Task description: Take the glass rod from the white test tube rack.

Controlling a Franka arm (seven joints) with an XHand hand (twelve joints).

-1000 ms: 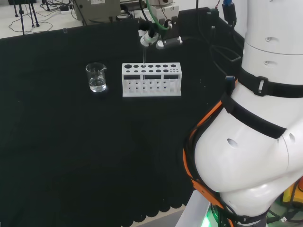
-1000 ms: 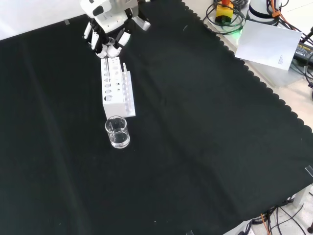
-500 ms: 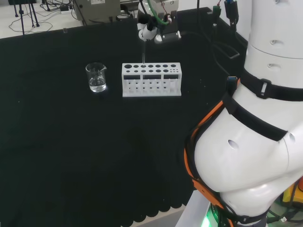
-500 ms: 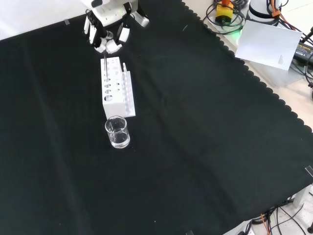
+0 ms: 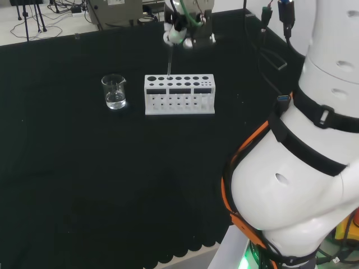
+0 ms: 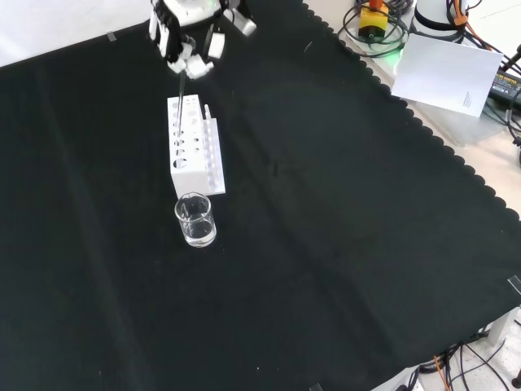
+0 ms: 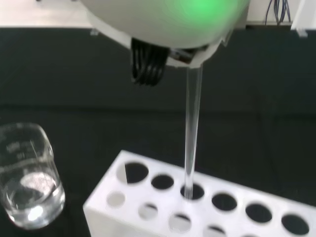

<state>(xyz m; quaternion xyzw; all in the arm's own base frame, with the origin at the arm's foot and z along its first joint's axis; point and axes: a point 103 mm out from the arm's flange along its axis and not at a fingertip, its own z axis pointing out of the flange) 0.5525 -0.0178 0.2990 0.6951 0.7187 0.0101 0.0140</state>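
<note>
The white test tube rack (image 5: pixel 179 94) (image 6: pixel 194 148) stands on the black cloth, a row of round holes along its top (image 7: pixel 197 210). A thin clear glass rod (image 5: pixel 169 60) (image 6: pixel 178 85) (image 7: pixel 191 123) hangs upright above it. The rod's lower tip sits at the mouth of a hole in the back row, third from the beaker end. The hand (image 5: pixel 179 29) (image 6: pixel 192 39) (image 7: pixel 168 22) is above the rack, fingers curled round the rod's top end.
A small glass beaker (image 5: pixel 114 92) (image 6: pixel 195 220) (image 7: pixel 27 180) with a little clear liquid stands just off the rack's end. Cables and equipment (image 5: pixel 112 11) lie past the cloth's far edge. The arm's white links (image 5: pixel 303 140) fill the head view's right.
The hand has risen straight up over the rack, drawing the glass rod upward, so that most of the rod's length now hangs above the rack. The rack and the beaker have stayed put.
</note>
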